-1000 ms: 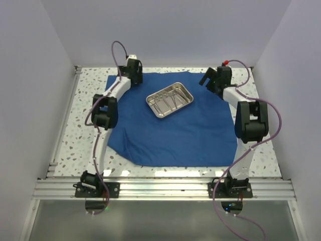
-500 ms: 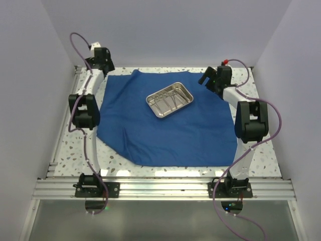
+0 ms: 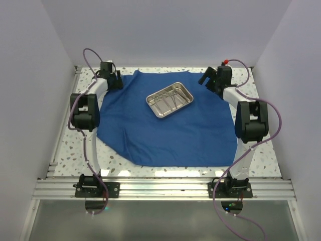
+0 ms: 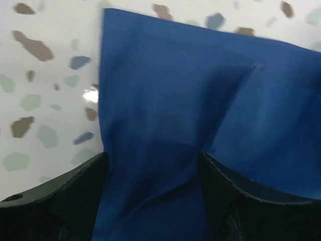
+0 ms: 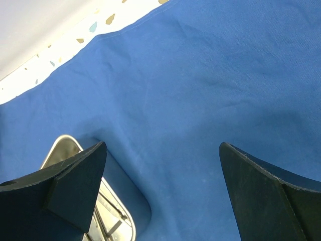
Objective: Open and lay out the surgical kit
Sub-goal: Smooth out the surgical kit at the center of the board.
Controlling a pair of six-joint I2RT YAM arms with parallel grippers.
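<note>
The royal-blue cloth (image 3: 170, 138) lies spread over the speckled table, and the steel tray (image 3: 149, 99) rests on its far half with slim silver instruments (image 3: 168, 102) inside. My left gripper (image 3: 116, 82) is at the cloth's far-left corner. In the left wrist view a folded strip of cloth (image 4: 165, 100) runs between its fingers, and the left gripper (image 4: 153, 160) stands open, jaws well apart. My right gripper (image 3: 204, 79) hovers open over the cloth's far-right part. The right wrist view shows the right gripper (image 5: 163, 150) wide above flat cloth (image 5: 210, 75), with the tray's corner (image 5: 65, 143) beside its left finger.
White walls close in the back and both sides. A metal rail (image 3: 165, 188) runs along the near edge with both arm bases on it. Bare speckled table (image 3: 75, 150) shows left of the cloth and in a strip along the back.
The left arm swung out toward the back-left corner, then came back to the cloth's far-left corner. The cloth's left side now lies further left. The left jaws have narrowed. The right arm is still.
</note>
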